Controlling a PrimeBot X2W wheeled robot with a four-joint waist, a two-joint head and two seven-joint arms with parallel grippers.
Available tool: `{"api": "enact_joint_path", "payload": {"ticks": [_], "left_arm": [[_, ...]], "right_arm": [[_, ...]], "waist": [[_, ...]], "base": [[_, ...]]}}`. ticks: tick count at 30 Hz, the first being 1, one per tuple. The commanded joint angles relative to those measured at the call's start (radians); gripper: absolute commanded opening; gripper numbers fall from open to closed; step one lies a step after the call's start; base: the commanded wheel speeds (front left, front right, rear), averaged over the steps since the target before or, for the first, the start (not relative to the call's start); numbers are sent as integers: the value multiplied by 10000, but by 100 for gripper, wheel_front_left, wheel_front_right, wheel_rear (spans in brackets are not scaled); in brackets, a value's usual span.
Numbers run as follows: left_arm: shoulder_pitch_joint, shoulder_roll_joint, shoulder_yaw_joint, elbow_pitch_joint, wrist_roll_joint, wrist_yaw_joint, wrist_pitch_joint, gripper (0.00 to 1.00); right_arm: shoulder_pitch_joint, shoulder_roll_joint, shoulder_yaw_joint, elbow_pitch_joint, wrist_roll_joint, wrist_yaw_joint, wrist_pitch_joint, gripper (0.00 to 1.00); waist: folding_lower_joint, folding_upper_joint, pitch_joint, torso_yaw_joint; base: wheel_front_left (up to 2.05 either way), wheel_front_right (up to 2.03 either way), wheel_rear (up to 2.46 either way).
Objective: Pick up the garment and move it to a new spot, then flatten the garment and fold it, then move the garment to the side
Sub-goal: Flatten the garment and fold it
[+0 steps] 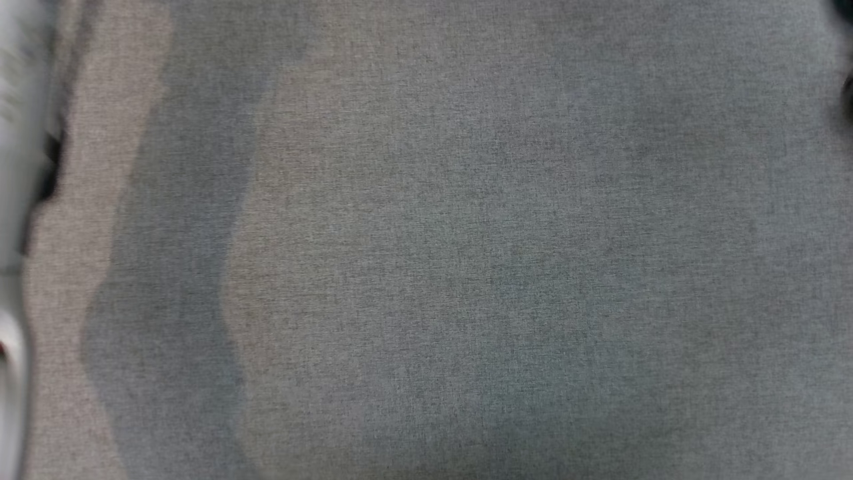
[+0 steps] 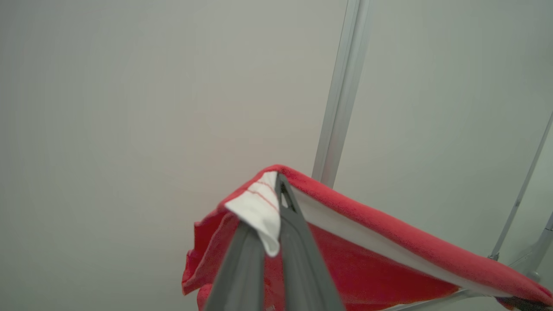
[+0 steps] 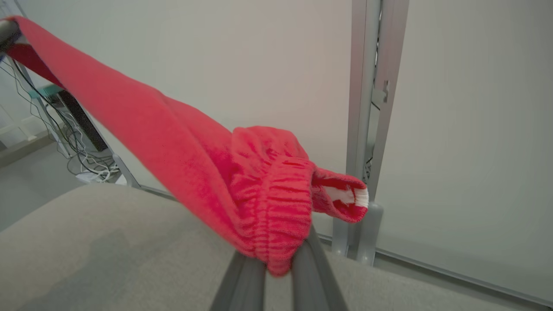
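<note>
Above grey cloth-covered surface [image 3: 86, 250], red garment [image 3: 173, 147] hangs stretched between both arms, long axis running gripper to gripper. Left gripper [image 2: 273, 207] clamped tight on white-lined corner. Right gripper [image 3: 278, 259] pinching gathered elastic band. Neither arm nearer. Height over surface hard to judge. Fabric thick, fuzzy, soft.

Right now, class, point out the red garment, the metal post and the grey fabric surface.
red garment [image 3: 129, 125]: right wrist view, stretched middle band.
metal post [image 3: 367, 86]: right wrist view, upright shaft.
grey fabric surface [image 1: 466, 267]: head view, bare centre.
</note>
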Motion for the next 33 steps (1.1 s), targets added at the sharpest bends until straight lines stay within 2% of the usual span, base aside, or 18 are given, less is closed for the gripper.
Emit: {"api": "enact_joint_path", "payload": {"ticks": [1,5,8,11,15,20,23,24,29,33], "left_arm": [[718,-55,-83,170,-19,-205,-188,0],[3460,-346,-512,451,-194,-604,-456,0],[5408,-315,-657,244,-222,-697,-519,0],[7181,-297,-453,-212,-431,-694,-522,0],[8948,-152,59,-1321,-600,-417,-536,0],[11093,250,506,-3026,-1014,214,-523,0],[12811,570,719,-4357,-1401,856,-356,0],[12811,570,719,-4357,-1401,856,-356,0],[15816,1039,1018,-6965,-2129,2033,-109,0],[17335,1254,1089,-8934,-2544,2522,126,0]], "right_arm": [[640,-324,316,12,153,-20,-12,0],[3033,-1313,1776,-589,1126,-20,483,0],[4561,-2275,2473,-1519,2194,-15,733,0],[6027,-3087,2886,-2494,3282,-17,694,0],[7275,-3976,3096,-3429,4225,-37,565,0],[8490,-4674,3348,-4194,4397,-40,-34,0],[9358,-5108,3572,-4445,4042,-52,-486,0],[9358,-5108,3572,-4445,4042,-52,-486,0],[11242,-5834,3495,-4990,4049,-75,-1381,0],[12434,-6116,3217,-5717,4036,-75,-1829,0]], "waist": [[-1,0,-97,85],[-1,0,-401,207],[-1,0,-652,201],[-1,0,-1029,201],[-1,0,-1610,221],[-1,0,-2395,192],[-1,0,-2856,184],[-1,0,-2856,184],[-1,0,-3341,379],[-1,0,-3328,364]], "base": [[0,0,0],[0,0,0],[0,0,0],[0,0,0],[0,0,0],[0,0,0],[0,0,0],[0,0,0],[0,0,0],[0,0,0]]}}
